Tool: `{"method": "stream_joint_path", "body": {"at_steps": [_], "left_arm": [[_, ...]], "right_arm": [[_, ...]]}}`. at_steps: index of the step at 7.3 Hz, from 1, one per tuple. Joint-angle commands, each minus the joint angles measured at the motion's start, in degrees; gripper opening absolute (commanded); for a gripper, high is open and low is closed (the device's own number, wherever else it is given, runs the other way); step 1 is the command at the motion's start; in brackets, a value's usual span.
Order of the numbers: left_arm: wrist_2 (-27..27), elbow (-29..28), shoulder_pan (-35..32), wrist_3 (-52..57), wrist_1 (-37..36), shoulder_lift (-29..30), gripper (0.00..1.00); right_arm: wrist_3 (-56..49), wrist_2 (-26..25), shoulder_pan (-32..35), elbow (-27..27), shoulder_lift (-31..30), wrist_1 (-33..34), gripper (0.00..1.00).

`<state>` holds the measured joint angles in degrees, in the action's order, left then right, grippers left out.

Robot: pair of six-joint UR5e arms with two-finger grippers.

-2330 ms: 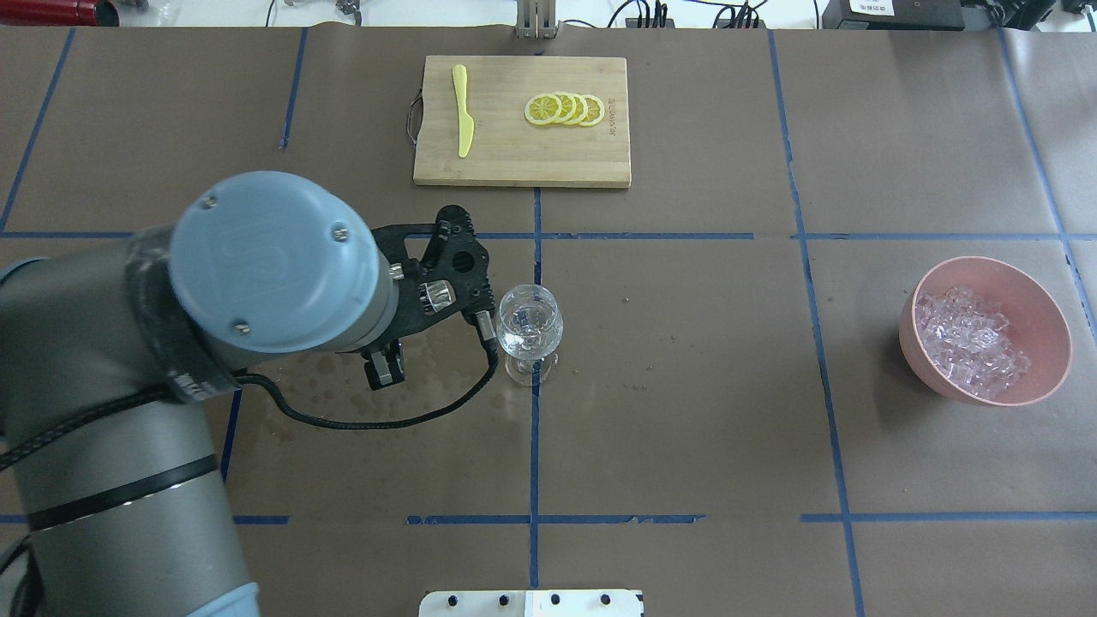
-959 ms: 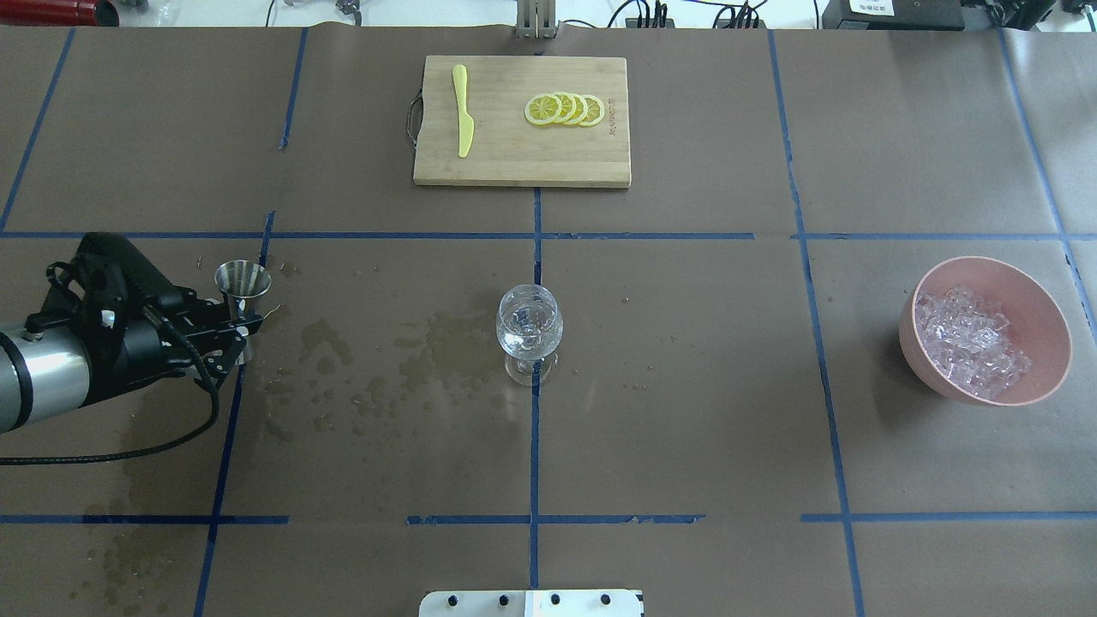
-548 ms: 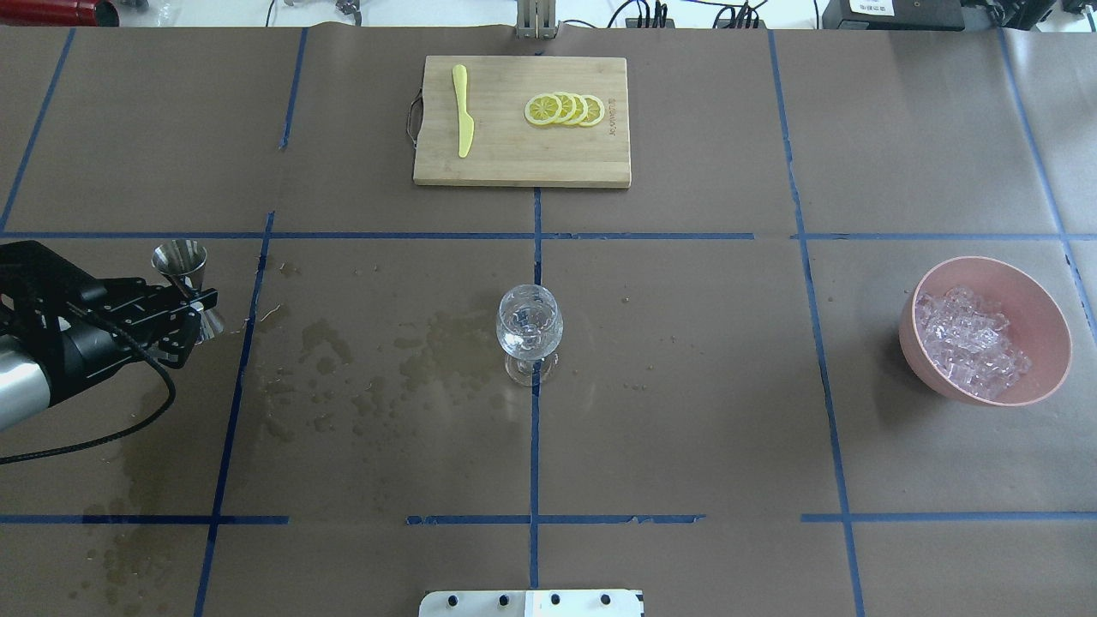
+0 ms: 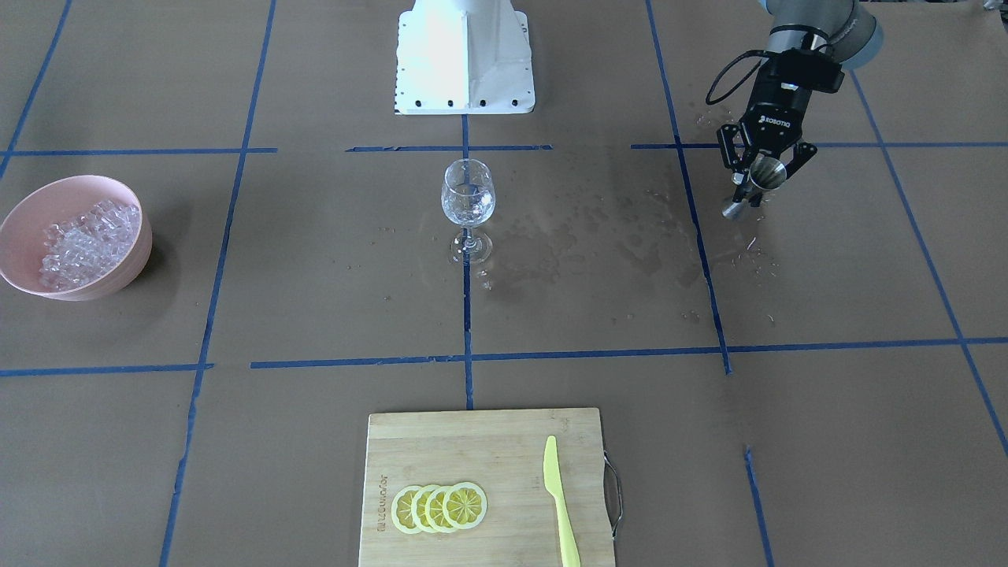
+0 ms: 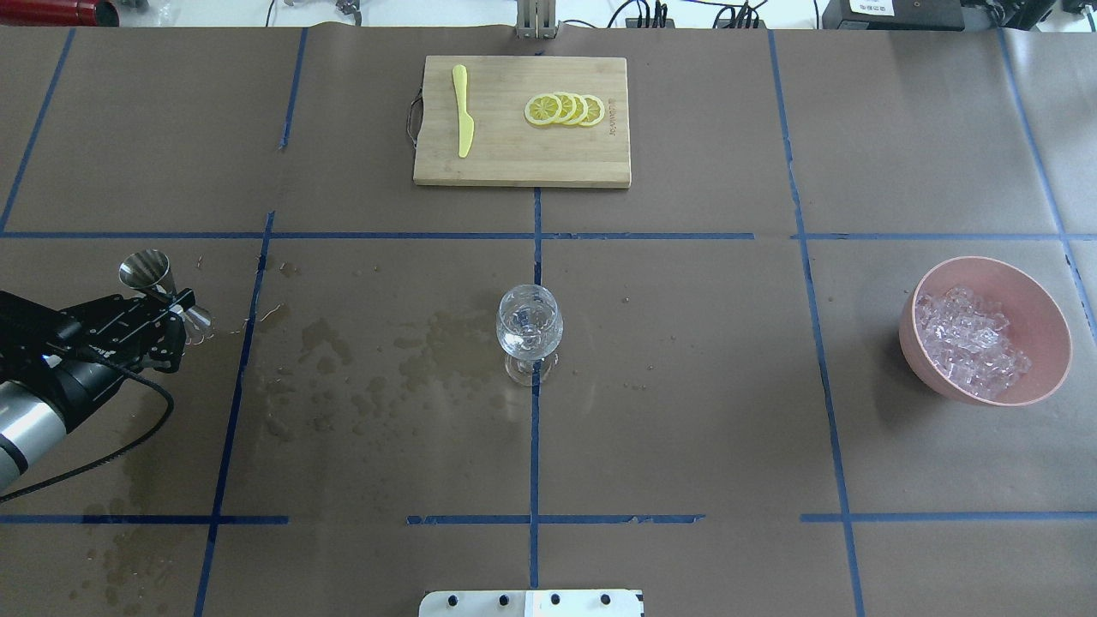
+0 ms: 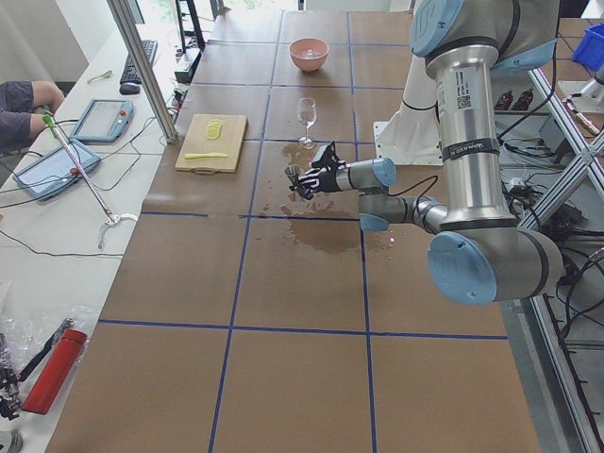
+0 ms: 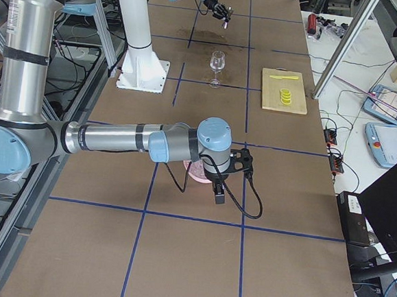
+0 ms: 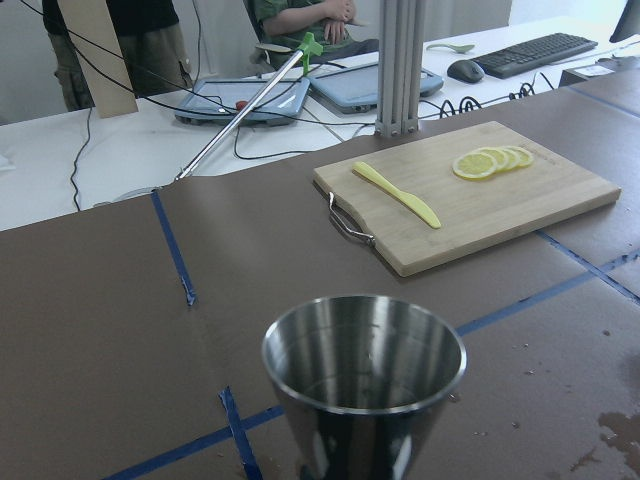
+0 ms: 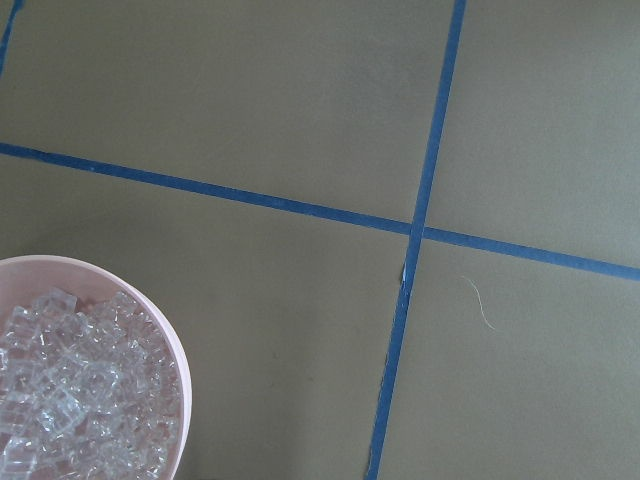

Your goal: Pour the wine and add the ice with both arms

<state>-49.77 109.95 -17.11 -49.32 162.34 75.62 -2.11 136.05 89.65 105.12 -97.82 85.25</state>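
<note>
Brown desk (image 5: 686, 386), blue tape grid (image 5: 535, 446); wet stains (image 5: 446, 343) 9 o'clock of wine glass (image 5: 530, 330); left hand (image 5: 174, 302) clamped on jigger (image 5: 147, 269); right hand (image 7: 220, 191): empty; open or closed, cannot tell.

Table (image 5: 686, 386) papered brown, ruled into squares by blue tape lines (image 5: 643, 236). Wine glass (image 5: 530, 330) upright at centre, foot on a tape line. Wet patches (image 5: 343, 377) darken the paper to the robot's left of the glass. Pink bowl (image 5: 1041, 313) well off to the robot's right. Bamboo cutting board (image 5: 514, 154) toward the far side, centre. White base block (image 5: 531, 604) at the near edge.
</note>
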Motion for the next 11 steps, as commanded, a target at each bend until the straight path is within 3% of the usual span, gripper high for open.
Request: {"method": "stream_joint_path", "body": {"at_steps": [1, 4, 6, 11], "left_arm": [[9.39, -4.81, 6.01, -4.54, 2.53, 0.06, 0.00], [15.74, -14.64, 9.62, -6.91, 6.76, 3.82, 0.00], [17.94, -18.17, 11.64, -9.81, 7.55, 5.33, 0.00], [17.87, -18.54, 12.18, -9.74, 7.56, 6.21, 0.00]], "right_arm": [[0.00, 0.00, 0.00, 0.00, 0.00, 0.00, 1.00], [0.00, 0.09, 0.00, 0.09, -0.09, 0.00, 1.00], [0.00, 0.00, 0.00, 0.09, -0.09, 0.00, 1.00], [-0.09, 0.00, 0.00, 0.00, 0.00, 0.00, 1.00]]}}
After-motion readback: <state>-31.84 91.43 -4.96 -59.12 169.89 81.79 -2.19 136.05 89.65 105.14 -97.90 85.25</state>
